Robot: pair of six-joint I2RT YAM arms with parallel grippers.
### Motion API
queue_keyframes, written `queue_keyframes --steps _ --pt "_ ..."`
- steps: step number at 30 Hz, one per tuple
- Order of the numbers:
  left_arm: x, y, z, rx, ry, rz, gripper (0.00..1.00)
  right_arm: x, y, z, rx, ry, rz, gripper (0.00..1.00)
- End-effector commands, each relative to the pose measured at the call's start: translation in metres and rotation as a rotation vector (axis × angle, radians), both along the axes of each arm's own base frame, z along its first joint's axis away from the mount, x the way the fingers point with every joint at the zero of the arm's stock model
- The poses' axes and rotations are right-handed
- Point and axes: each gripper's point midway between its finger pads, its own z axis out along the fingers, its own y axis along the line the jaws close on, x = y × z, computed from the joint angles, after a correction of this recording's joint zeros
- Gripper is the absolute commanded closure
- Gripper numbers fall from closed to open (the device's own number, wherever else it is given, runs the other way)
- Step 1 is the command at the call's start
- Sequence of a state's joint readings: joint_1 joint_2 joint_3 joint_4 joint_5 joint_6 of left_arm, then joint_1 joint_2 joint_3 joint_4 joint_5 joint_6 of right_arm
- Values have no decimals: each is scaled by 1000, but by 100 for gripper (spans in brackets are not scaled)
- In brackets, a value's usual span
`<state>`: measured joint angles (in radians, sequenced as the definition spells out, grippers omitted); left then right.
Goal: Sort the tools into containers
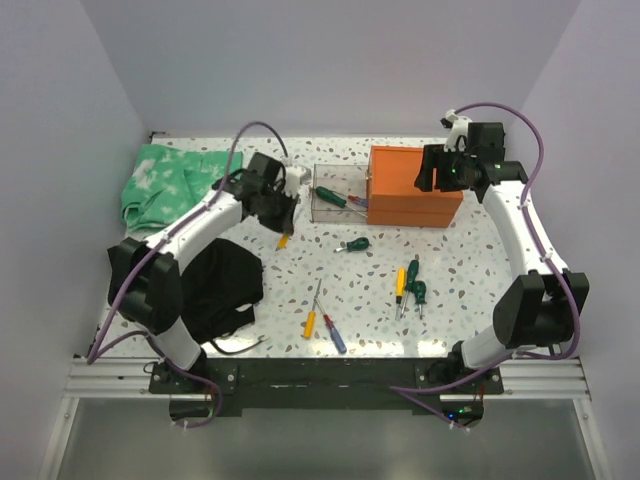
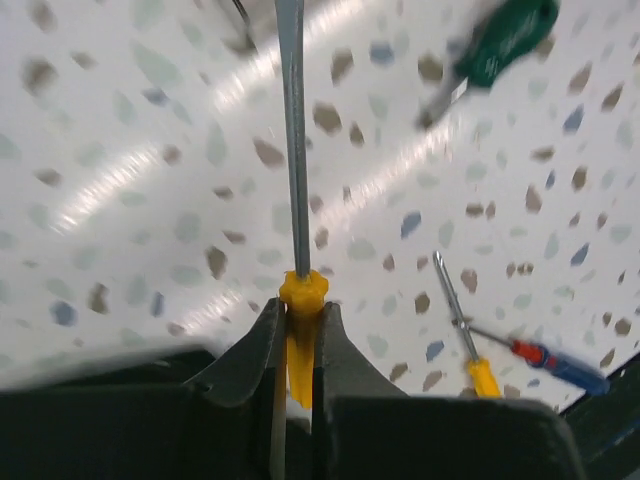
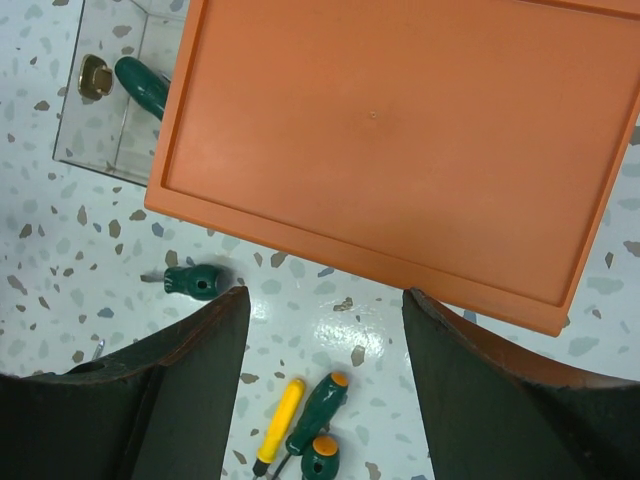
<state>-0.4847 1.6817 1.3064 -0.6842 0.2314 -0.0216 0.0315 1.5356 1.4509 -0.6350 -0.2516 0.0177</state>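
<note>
Left fingers point(image 2: 252, 358) hide most of the yellow screwdriver handle point(image 2: 301, 292).

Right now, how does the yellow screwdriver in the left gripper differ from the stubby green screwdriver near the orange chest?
The yellow screwdriver is clamped in the left gripper; the stubby green screwdriver lies free on the table. Yellow's shaft is long, green's very short. Both are outside the drawer.
</note>
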Motion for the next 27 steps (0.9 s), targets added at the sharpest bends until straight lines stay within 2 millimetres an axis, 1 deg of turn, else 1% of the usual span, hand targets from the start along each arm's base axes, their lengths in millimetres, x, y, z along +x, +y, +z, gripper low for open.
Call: queue_keyframes --steps 1,2,3,4,5,6,8,9,10,11,12,13,15,16,17,18,20,21,22,23,25,26,27 --pt "64 -41 105 -299 -287 -58 100 10 -3 23 -12 -79 -2 34" --pt "71 -51 113 -351 -311 -57 100 10 -3 23 -13 -80 -3 34" --pt "89 -65 126 -445 -347 -18 100 10 -3 24 -14 -83 -4 34" --pt "94 -75 132 -507 -349 -20 100 10 -4 26 -15 -87 -5 34" --pt "100 -82 134 -548 -353 -21 100 10 -3 26 -15 -86 -6 34" --pt "115 -95 136 -612 -364 -6 100 10 -4 27 -17 -88 -8 34" --pt "131 -106 138 -669 -367 17 100 9 -8 30 -46 -101 3 34" --pt "147 -112 132 -711 -343 74 100 9 -8 31 -53 -106 5 34" --pt "156 -114 129 -735 -328 111 100 7 -9 30 -57 -100 5 34" --pt "164 -115 126 -769 -304 147 100 5 -9 32 -61 -107 3 34" --pt "175 -121 118 -831 -237 215 100 4 -10 32 -67 -108 4 34" --pt "180 -125 113 -855 -204 252 100 2 -10 29 -66 -100 3 34" --pt "188 -136 99 -887 -144 318 100 -1 -10 29 -63 -101 3 34" --pt "189 -140 96 -883 -147 323 100 -3 -10 28 -64 -99 2 34" --pt "184 -150 95 -887 -139 305 100 -4 -11 28 -66 -99 4 34" --pt "183 -156 91 -899 -113 312 100 -5 -12 30 -74 -106 2 34" --pt "178 -161 78 -884 -70 339 99 -8 -13 26 -85 -94 2 34" --pt "177 -160 73 -880 -50 362 88 -9 -15 26 -88 -93 -1 34" --pt "175 -159 69 -875 -38 374 60 -10 -15 26 -89 -93 0 34" --pt "174 -155 67 -866 -27 391 49 -10 -15 26 -89 -93 0 33" --pt "174 -149 74 -878 -44 383 33 -10 -14 25 -86 -94 -1 33" --pt "176 -143 90 -908 -80 364 31 -10 -14 25 -82 -93 -1 33" --pt "174 -141 96 -915 -94 329 31 -10 -12 24 -80 -90 3 33"
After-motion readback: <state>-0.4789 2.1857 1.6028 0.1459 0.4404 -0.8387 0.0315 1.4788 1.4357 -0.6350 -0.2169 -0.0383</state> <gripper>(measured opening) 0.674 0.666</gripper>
